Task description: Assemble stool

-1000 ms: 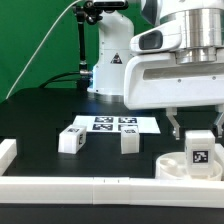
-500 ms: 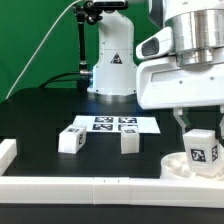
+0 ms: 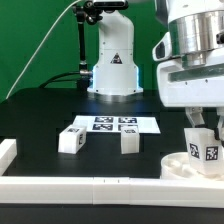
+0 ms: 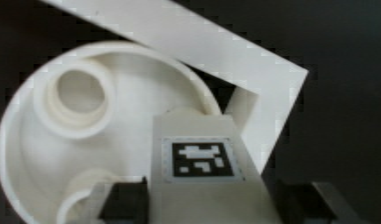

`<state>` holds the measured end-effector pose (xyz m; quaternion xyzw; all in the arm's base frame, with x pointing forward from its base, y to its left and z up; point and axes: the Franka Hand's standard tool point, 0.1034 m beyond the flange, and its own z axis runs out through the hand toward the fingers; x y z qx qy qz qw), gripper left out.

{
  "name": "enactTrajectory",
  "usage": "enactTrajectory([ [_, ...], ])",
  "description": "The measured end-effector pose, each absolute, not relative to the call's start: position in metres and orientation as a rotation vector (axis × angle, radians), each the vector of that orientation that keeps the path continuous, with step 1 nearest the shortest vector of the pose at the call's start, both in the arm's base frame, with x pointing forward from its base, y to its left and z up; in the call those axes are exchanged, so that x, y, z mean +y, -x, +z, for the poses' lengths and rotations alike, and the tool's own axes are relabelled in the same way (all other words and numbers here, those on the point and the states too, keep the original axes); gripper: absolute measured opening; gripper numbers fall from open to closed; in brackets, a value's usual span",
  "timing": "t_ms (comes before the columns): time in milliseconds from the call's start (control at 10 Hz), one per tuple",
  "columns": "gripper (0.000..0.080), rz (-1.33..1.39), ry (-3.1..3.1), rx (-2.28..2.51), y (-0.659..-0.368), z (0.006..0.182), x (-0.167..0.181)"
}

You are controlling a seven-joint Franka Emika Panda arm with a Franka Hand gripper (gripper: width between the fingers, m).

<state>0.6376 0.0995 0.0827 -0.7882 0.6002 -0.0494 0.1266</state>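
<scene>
- Round white plastic disc seat [image 3: 178,166] is seen nearest, at the exterior view's right.
- Short white blocky tagged leg [image 3: 207,150] is clamped upright in the gripper [image 3: 204,138] jaws, over the seat; contact cannot be told.
- Loose white leg [image 3: 70,139] and second loose white leg [image 3: 129,140] are lying farther back, before the flat white marker board [image 3: 112,124].

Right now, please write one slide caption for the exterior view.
The gripper holds a tagged white leg over the round seat; two more legs lie beside the marker board.

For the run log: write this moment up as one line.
pincer: shut on leg | leg: upright over seat | loose legs: two, on table by marker board
</scene>
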Motion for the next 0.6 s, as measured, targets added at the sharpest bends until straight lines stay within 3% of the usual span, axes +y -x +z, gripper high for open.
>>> enactTrajectory([
  [300, 0.034, -0.101, 2.153, 1.88, -0.6376, 0.0829, 0.0998],
  [400, 0.0409, -0.101, 2.159, 1.873, -0.6374, 0.0828, 0.1003],
  [500, 0.0605, -0.105, 2.173, 1.857, -0.6375, 0.0829, 0.0999],
  [600, 0.0605, -0.114, 2.247, 1.771, -0.6376, 0.0869, 0.0968],
])
